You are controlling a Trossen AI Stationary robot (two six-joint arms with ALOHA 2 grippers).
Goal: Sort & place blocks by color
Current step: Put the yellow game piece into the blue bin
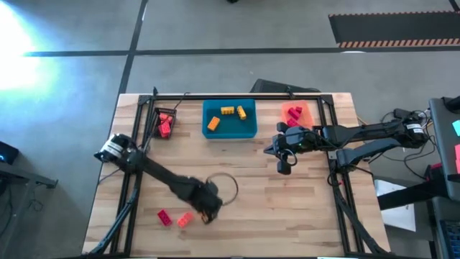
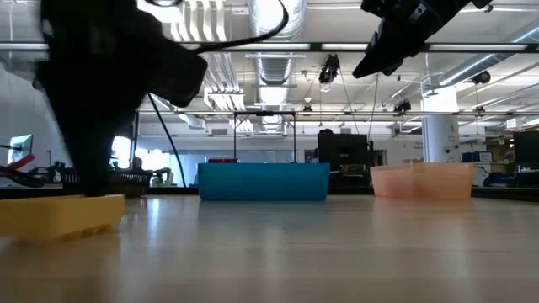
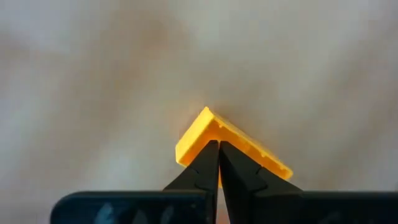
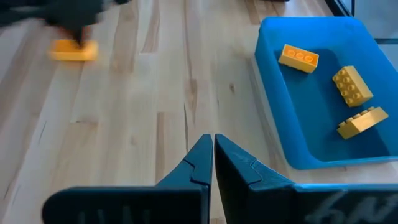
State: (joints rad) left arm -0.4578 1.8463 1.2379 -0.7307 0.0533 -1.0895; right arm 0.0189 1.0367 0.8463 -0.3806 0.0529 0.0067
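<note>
Down low on the wooden counter (image 1: 287, 208), left claw (image 1: 206, 214) pressed together, fingertips pinching a yellow-orange studded plastic brick (image 3: 211, 134) by a thin edge and carrying it. Nearby, a red brick (image 1: 164, 216) and an orange-pink brick (image 1: 185, 220). Three yellow bricks (image 4: 351, 85) inside the blue plastic tray (image 1: 248, 128). Right claw (image 1: 282, 167) pressed together, empty, raised beside the translucent orange tray (image 1: 305, 108).
</note>
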